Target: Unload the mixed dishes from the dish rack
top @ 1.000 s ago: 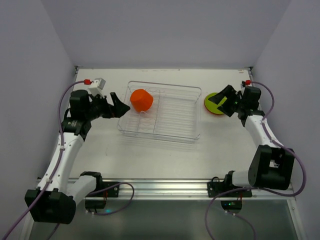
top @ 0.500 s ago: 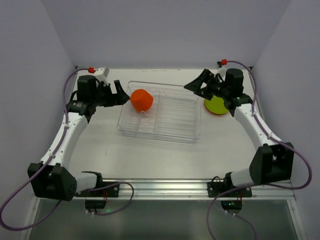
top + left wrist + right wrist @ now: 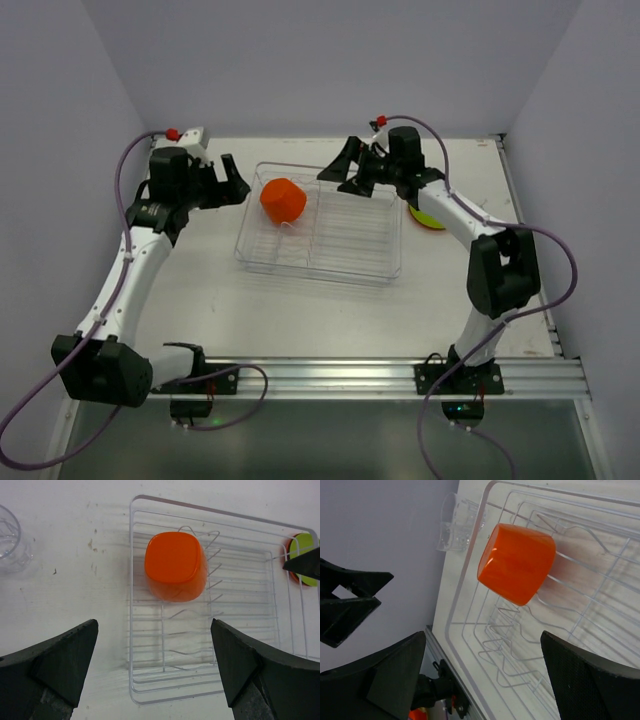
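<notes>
The dish rack (image 3: 350,245) sits in the middle of the table (image 3: 300,320), a bit closer to the far edge. It has just one dish in it, the orange cup (image 3: 283,200). The cup is in the far left part of the rack. It is upside down and tipped a little, and it leans on the thin wire dividers (image 3: 190,612). I think the wires are what keep it from rolling. All the other slots in the rack are bare.

The other dishes I can see are out on the table. A lime-green plate (image 3: 432,217) lies near the right edge, just past the rack, on top of an orange plate (image 3: 291,565). Stacking them like that saves room. A clear tumbler (image 3: 10,540) stands well to the left of the rack, toward the far left corner.

The left gripper (image 3: 235,178) is up in the air, just outside the far left corner of the rack. Its fingers are spread wide and hold nothing. The right gripper (image 3: 338,175) hangs over the far edge of the rack. It is spread wide and holds nothing too. Both point at the cup, one from each side.

I think the cup is the last dish to take out. Only one gripper should go for it, or the two may bump.
</notes>
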